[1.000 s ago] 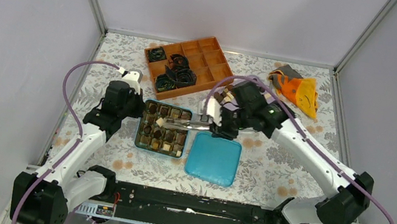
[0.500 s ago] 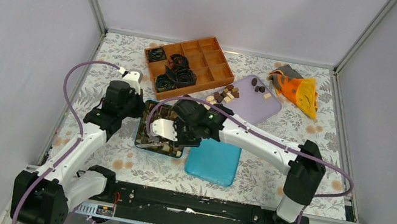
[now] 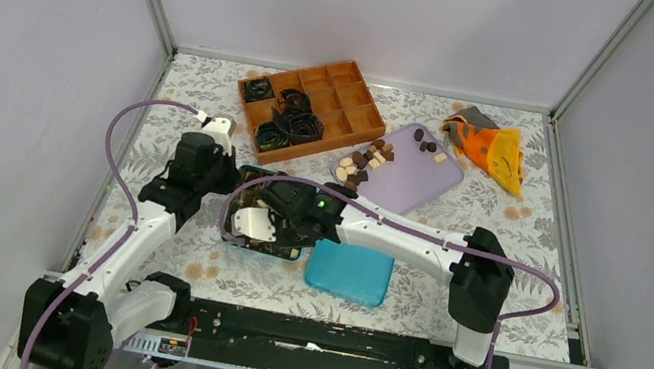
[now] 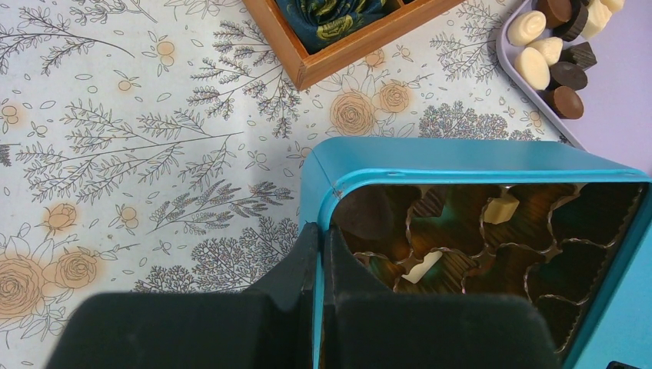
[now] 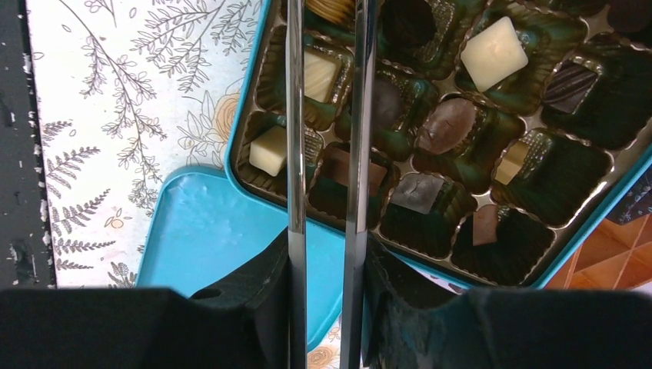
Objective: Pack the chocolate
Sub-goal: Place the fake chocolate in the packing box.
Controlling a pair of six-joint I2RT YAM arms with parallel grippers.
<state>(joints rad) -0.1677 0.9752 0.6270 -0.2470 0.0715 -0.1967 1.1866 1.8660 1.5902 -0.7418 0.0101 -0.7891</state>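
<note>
Left wrist view: the left gripper (image 4: 317, 250) is clamping its jaws fully together on the thin wall of the teal tin (image 4: 461, 157) near one corner. One jaw is sitting outside the wall and the other inside.

Right wrist view: the right gripper (image 5: 327, 254) is squeezing a pair of metal tongs (image 5: 296, 115), with its jaws standing narrow against the outer faces of the blades. The two blades are running side by side with a small gap above the tin's cells. Their tips are passing out of frame, so it cannot be told whether they are gripping a piece.

The chocolate (image 5: 493, 42) is lying in two places. White, mid-brown and dark pieces are sitting in the tin's dark crinkled cells. More pieces are lying loose on the lavender tray (image 3: 416, 175), most of them clustered at its left end and a few near its far edge.

Top external view: the right arm is stretching leftward across the tin, while the left arm is meeting the tin from the left. The teal lid (image 3: 348, 272) is lying flat on the flower-printed surface (image 3: 186, 99), just beside the tin on its right. A wooden divided tray (image 3: 344, 96) is standing farther back, holding dark rolled patterned cloths in its left compartments. An orange and grey cloth (image 3: 492, 148) is lying at the far right.
</note>
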